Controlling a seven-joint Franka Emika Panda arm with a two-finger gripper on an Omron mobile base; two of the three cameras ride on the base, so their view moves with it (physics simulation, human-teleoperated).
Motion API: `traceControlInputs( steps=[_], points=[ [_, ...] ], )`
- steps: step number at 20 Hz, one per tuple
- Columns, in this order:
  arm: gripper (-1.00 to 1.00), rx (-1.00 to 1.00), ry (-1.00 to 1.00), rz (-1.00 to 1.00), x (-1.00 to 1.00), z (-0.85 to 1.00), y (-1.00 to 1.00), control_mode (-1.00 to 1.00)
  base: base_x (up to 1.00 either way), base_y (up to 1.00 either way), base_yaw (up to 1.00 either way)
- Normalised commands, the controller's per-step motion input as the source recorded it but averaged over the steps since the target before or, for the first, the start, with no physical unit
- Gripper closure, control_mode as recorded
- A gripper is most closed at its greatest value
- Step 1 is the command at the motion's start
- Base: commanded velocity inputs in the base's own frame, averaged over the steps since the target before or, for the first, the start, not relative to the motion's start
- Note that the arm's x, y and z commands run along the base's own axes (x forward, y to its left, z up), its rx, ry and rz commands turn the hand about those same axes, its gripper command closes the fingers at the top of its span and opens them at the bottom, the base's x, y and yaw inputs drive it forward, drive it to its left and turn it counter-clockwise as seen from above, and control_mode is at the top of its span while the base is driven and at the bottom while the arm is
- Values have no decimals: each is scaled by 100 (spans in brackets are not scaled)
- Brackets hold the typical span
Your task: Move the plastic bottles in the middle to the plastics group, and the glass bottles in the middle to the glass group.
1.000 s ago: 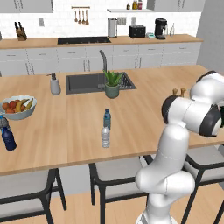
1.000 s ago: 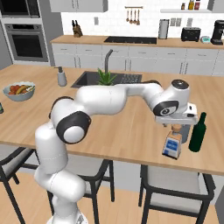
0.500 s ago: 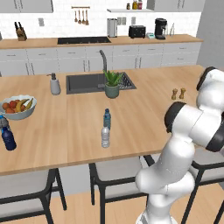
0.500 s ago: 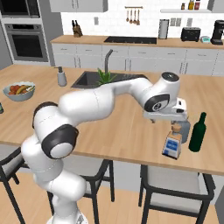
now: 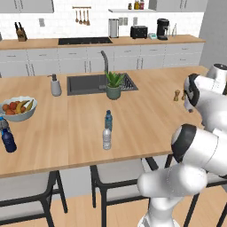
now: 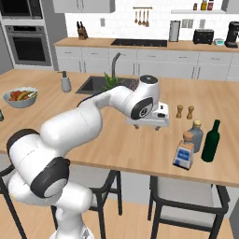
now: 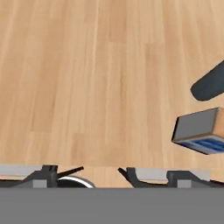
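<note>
On the table's (image 6: pixel 116 144) near right edge you see the squat glass bottle (image 6: pixel 184 151) standing just beside the grey-blue bottle (image 6: pixel 196 135) and the dark green bottle (image 6: pixel 211 141). Your fingers (image 6: pixel 148 125) hang spread wide and empty over bare wood, to its left and apart from it. Mid-table, the two slim plastic bottles (image 5: pixel 107 129) stand close together, far from the navy bottle (image 5: pixel 7 139).

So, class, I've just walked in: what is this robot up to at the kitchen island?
It is sorting bottles. The open gripper holds nothing. The square glass bottle stands by the grey-blue bottle and the green bottle. Two slim plastic bottles wait mid-counter, apart from the navy bottle at the far left.
</note>
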Motion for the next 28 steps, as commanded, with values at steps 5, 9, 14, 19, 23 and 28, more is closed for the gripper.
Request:
traceControlInputs(
  steps=[5,9,14,19,23,28],
  points=[
    [-100,0,3,5,9,-36,100,-100,0,0,0],
    [-100,0,5,7,9,-28,100,-100,0,0,0],
    [-100,0,6,2,13,-18,100,-100,0,0,0],
    [-100,0,1,1,6,-7,100,-100,0,0,0],
    [-100,0,0,1,0,0,100,-100,0,0,0],
    [-100,1,-2,2,-11,0,84,-100,0,0,0]
  ],
)
